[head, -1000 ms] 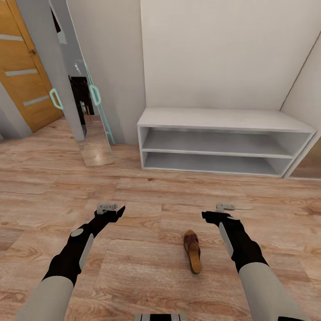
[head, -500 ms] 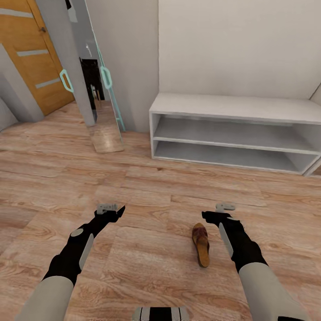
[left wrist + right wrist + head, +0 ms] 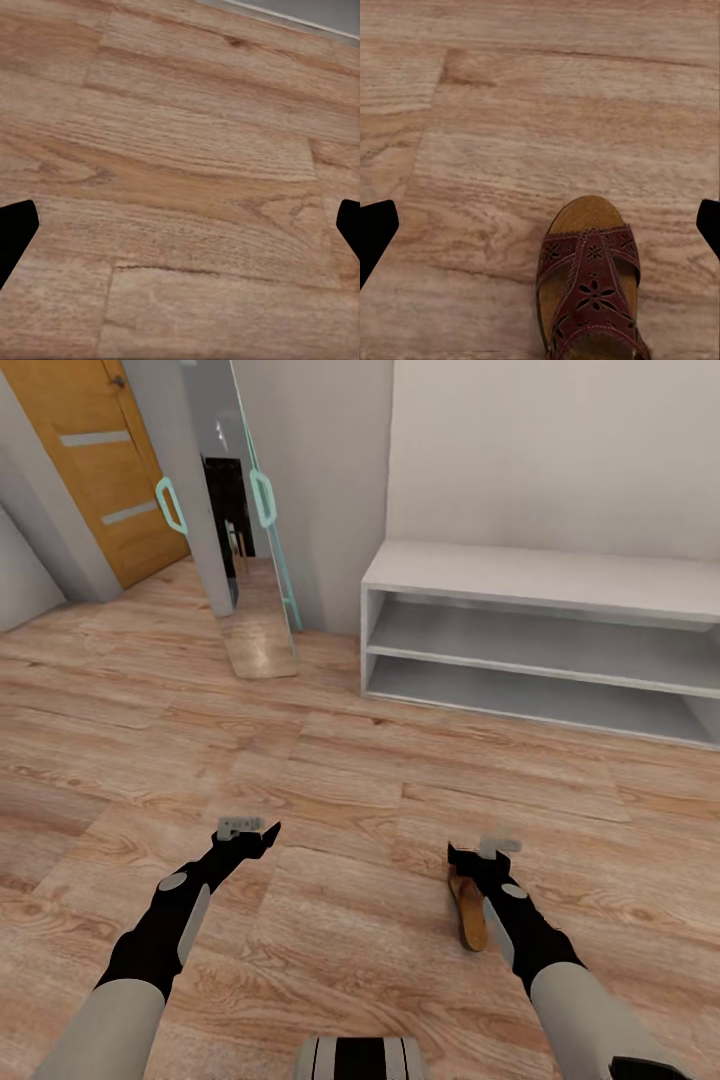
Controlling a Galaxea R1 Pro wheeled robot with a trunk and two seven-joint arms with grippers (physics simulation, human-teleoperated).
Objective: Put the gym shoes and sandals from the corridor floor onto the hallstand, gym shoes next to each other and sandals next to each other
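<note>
One brown sandal with a dark reddish strap lies on the corridor floor, partly covered by my right forearm. My right gripper hovers over the sandal's toe end, open, with nothing between its fingers. In the right wrist view the sandal lies just short of the open gripper, toe towards the fingertips. My left gripper hangs open over bare planks, well to the left of the sandal. The gym shoes are out of view.
A plain low white two-tier shelf unit stands against the wall ahead on the right. A tall mirror with teal loops leans at the wall corner. An orange wooden door is at the far left.
The whole view has shifted, so the camera moved and the shelf unit slid right and up. The sandal now sits under my right gripper, which has dipped slightly. The left arm is unchanged.
</note>
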